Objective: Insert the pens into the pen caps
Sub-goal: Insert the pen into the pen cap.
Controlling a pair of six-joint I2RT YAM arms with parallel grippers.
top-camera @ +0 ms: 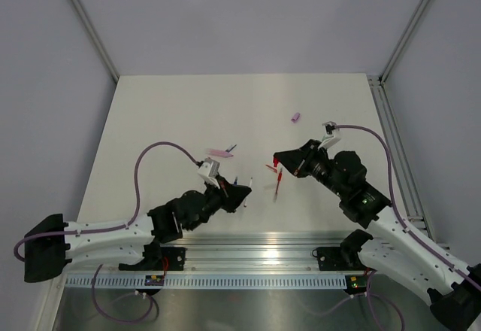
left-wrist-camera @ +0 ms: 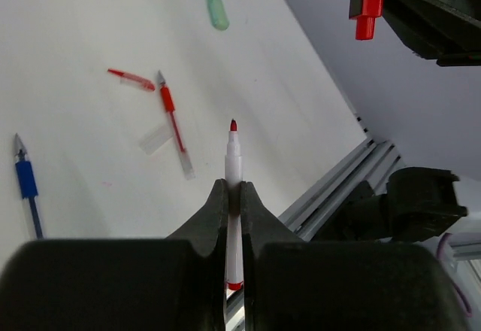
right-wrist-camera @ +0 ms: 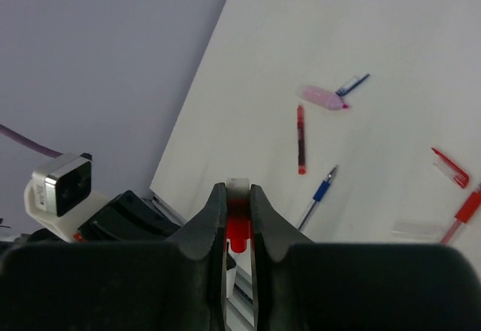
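- None of the pens in view looks capped, so I judge the task barely begun: one pairing is in hand and the rest lies loose on the table [top-camera: 165,113].
- Left gripper [left-wrist-camera: 233,189] is clamped tight on a red-tipped pen [left-wrist-camera: 234,154], its white barrel between the fingers and its tip pointing out past them.
- Right gripper [right-wrist-camera: 237,192] is closed on a red cap [right-wrist-camera: 238,233], which sticks out from the tips of its jaws.
- Seen from the left wrist, that cap hangs up and to the right of the pen tip, well apart and not lined up with it. From above, the two grippers face each other across a gap.
- Waiting on the table are a red pen [left-wrist-camera: 173,124], a blue pen [left-wrist-camera: 26,180], a pink highlighter [right-wrist-camera: 323,98], a second red cap [left-wrist-camera: 131,80], a clear cap [left-wrist-camera: 155,138] and, farther back, a lilac cap [top-camera: 296,116].
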